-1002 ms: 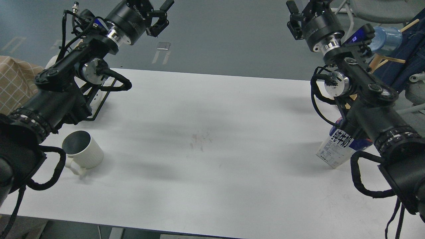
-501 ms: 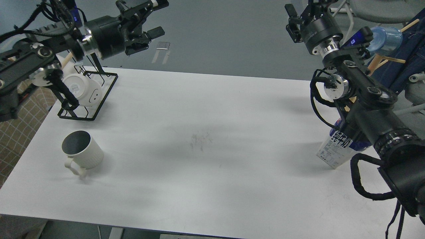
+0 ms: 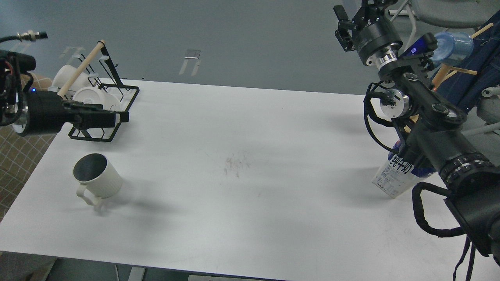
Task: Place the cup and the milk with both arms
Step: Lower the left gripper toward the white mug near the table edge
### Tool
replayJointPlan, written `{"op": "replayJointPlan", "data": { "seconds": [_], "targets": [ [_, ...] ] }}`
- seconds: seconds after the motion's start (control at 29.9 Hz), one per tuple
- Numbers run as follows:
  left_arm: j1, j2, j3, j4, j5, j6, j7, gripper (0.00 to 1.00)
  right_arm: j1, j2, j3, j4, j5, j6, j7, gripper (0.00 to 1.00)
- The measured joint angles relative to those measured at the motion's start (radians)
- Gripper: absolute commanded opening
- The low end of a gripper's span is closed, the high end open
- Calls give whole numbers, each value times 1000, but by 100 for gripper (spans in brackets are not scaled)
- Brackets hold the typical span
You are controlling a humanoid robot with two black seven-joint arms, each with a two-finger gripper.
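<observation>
The white ribbed cup (image 3: 97, 179) stands upright at the table's front left, dark inside, with its handle (image 3: 86, 197) toward me. My left gripper (image 3: 117, 116) comes in slanting down from the left, just in front of the rack and beyond the cup, apart from it. Its fingers show as two dark bars, open and empty. The milk (image 3: 394, 175) stands at the right edge; its white lower part with Chinese characters shows, while my right arm hides its top and cap. My right gripper (image 3: 351, 17) is open and empty, high above the far right.
A black wire rack (image 3: 131, 93) with white mugs (image 3: 91, 97) and a wooden rod (image 3: 80, 70) stands at the table's far left. A translucent blue cup (image 3: 453, 45) and a chair are off the table at the right. A checked cloth (image 3: 15, 148) lies beyond the left edge.
My left arm has swung left and down, bringing its gripper from high above the far edge to well above the table by the rack. The right gripper has barely moved. Cup and milk are unmoved.
</observation>
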Motion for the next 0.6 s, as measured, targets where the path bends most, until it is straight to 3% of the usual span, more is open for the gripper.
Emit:
{"op": "replayJointPlan", "data": {
  "seconds": [0.33, 0.6],
  "targets": [
    [60, -53, 0, 180, 128, 0, -12, 98, -12, 0, -1, 7, 1, 0, 0, 100],
    [98, -106, 0, 214, 51, 0, -12, 98, -15, 0, 1, 8, 0, 0, 0, 100]
  ]
}}
